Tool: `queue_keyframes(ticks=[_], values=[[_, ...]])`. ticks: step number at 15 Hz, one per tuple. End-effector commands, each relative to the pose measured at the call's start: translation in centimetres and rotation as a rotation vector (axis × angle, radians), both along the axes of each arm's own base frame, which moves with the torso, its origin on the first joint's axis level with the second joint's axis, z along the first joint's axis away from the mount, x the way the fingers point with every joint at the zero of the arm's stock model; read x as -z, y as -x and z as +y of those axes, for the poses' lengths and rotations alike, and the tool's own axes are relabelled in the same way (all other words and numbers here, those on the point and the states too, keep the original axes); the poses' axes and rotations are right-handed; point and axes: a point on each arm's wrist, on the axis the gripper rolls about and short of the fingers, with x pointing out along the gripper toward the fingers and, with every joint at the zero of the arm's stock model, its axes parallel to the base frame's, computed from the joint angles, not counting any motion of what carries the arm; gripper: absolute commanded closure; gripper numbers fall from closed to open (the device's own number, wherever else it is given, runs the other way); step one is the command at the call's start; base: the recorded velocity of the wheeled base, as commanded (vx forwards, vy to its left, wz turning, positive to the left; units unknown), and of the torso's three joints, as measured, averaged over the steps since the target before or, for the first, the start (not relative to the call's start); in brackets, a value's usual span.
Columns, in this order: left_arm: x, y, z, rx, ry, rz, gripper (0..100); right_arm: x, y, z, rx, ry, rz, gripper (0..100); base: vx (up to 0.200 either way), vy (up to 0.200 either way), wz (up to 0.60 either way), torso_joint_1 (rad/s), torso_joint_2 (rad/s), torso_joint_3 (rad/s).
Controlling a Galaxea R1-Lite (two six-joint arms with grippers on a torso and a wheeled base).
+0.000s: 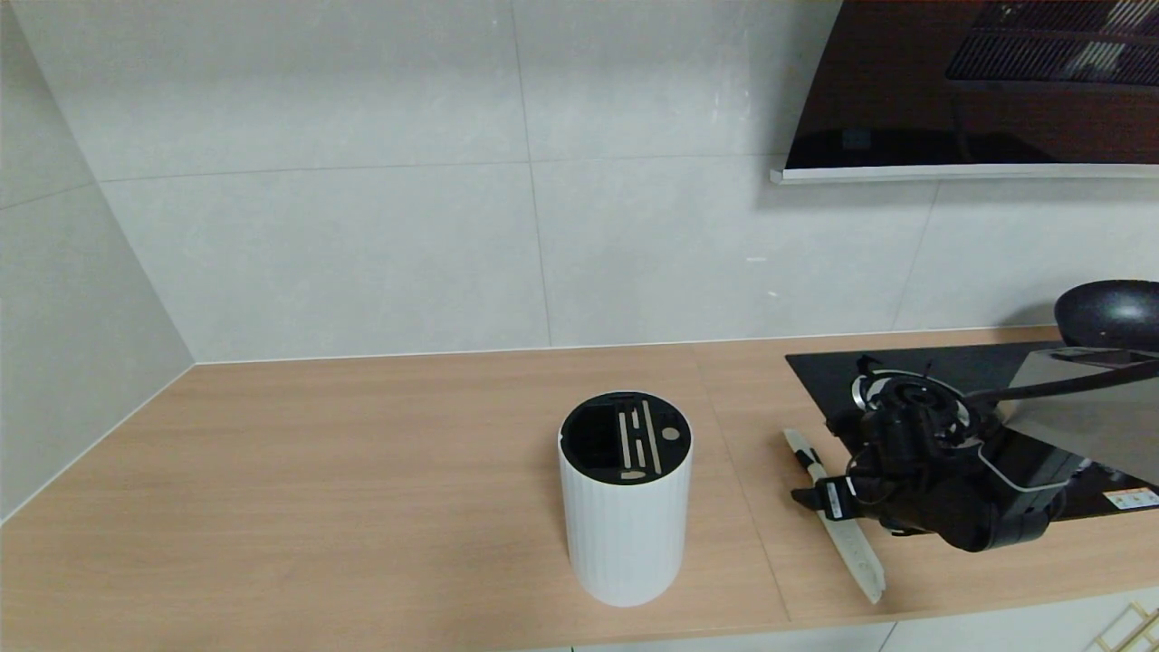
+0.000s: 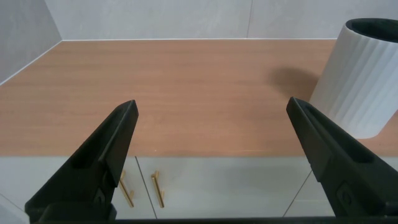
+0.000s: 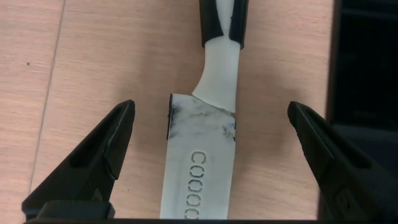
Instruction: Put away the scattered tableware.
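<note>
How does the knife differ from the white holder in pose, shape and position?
The knife lies flat on the counter; the holder stands upright. The knife is long, thin and flat; the holder is a ribbed cylinder with a black slotted top. The knife lies beside the stove under the open right gripper; the holder stands apart, farther left. Both are mostly white.

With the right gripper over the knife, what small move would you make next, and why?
Probably lower the right gripper and close on the knife: its fingers stand open on either side of it, and it lies flat on the counter, not yet gripped.
</note>
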Motion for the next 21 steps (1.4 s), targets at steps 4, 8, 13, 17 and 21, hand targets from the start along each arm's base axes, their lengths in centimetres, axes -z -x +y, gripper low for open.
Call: queue_keyframes(ticks=[4,8,13,17,21], values=[[0.0,0.0,0.0,-0.001,0.002,0.0,0,0.5,-0.2,0.1,0.0,0.001,0.007,0,0.0,0.0,0.0,0.0,0.0,0.0],[0.0,0.0,0.0,-0.001,0.0,0.0,0,1.1,-0.2,0.0,0.002,0.004,0.02,100,0.0,0.0,0.0,0.0,0.0,0.0],[0.0,0.0,0.0,-0.001,0.0,0.0,0,1.4,-0.1,0.1,0.009,0.016,0.028,100,0.0,0.0,0.0,0.0,0.0,0.0],[0.0,0.0,0.0,-0.001,0.0,0.0,0,1.0,-0.1,0.0,0.029,0.034,0.016,100,0.0,0.0,0.0,0.0,0.0,0.0],[0.0,0.0,0.0,-0.001,0.0,0.0,0,-3.4,0.8,0.8,0.024,0.015,-0.077,100,0.0,0.0,0.0,0.0,0.0,0.0]])
